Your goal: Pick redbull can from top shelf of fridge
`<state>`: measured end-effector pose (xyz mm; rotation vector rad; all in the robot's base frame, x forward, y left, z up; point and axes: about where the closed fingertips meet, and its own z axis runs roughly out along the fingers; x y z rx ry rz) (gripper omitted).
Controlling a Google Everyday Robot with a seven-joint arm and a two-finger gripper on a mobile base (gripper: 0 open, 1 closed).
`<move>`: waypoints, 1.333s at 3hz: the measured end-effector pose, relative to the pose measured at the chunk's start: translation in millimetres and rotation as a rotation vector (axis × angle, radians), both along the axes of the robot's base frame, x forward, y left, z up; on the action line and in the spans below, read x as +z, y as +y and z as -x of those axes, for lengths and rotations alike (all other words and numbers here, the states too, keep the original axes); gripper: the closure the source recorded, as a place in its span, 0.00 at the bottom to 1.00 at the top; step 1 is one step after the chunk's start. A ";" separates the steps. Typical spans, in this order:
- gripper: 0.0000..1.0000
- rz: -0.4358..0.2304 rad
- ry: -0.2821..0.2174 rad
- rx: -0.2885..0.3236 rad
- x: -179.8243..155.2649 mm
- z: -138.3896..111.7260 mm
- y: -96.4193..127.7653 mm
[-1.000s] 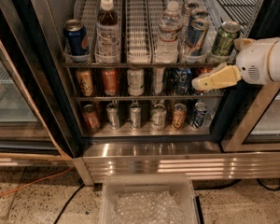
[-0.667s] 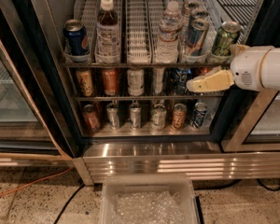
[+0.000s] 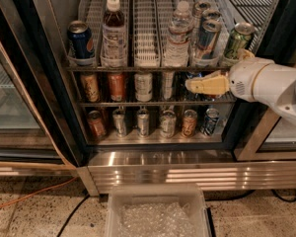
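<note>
Redbull can (image 3: pixel 207 38) above horizontal end effector (image 3: pixel 191 85).

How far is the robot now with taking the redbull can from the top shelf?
Done: the gripper is at the fridge front. In hand: the approach; it hovers below the top shelf, at the middle row. Left: rise to the redbull can, grip it, pull it out.

Glossy metal redbull can (image 3: pixel 207 37); matt plastic gripper (image 3: pixel 191 85) below wire top shelf (image 3: pixel 145 33).
</note>
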<state>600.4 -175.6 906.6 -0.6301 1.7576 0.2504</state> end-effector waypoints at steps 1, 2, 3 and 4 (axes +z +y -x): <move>0.00 -0.006 -0.074 -0.087 5.5 -16.7 -10.9; 0.00 -0.046 -0.112 -0.174 7.7 -26.4 -27.5; 0.00 -0.047 -0.119 -0.185 9.8 -27.9 -28.4; 0.19 -0.047 -0.119 -0.185 9.8 -27.9 -28.4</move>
